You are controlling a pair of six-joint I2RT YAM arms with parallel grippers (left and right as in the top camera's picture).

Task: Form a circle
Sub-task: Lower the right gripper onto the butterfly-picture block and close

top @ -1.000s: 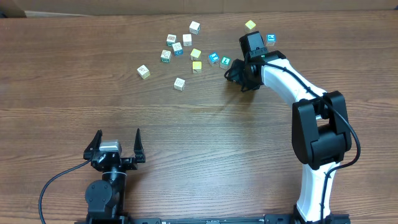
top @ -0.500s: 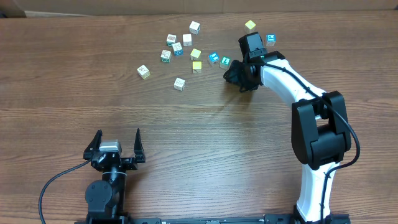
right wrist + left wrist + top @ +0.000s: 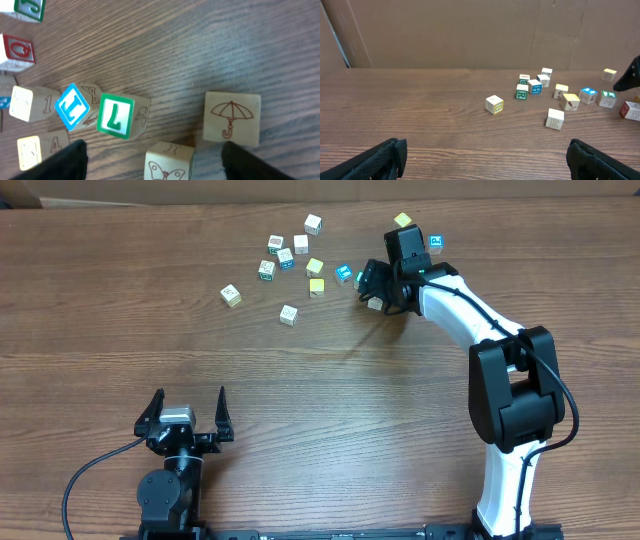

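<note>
right hand (image 3: 371, 290) open, straddling pale wooden butterfly-printed cube (image 3: 169, 161) without touching; left hand (image 3: 187, 412) open, well apart from that cube.

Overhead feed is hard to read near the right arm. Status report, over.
Left gripper open, parked at near edge. Right gripper open, straddling butterfly block, not gripping. Alphabet blocks scattered, no circle yet. Umbrella block crowds one finger.
</note>
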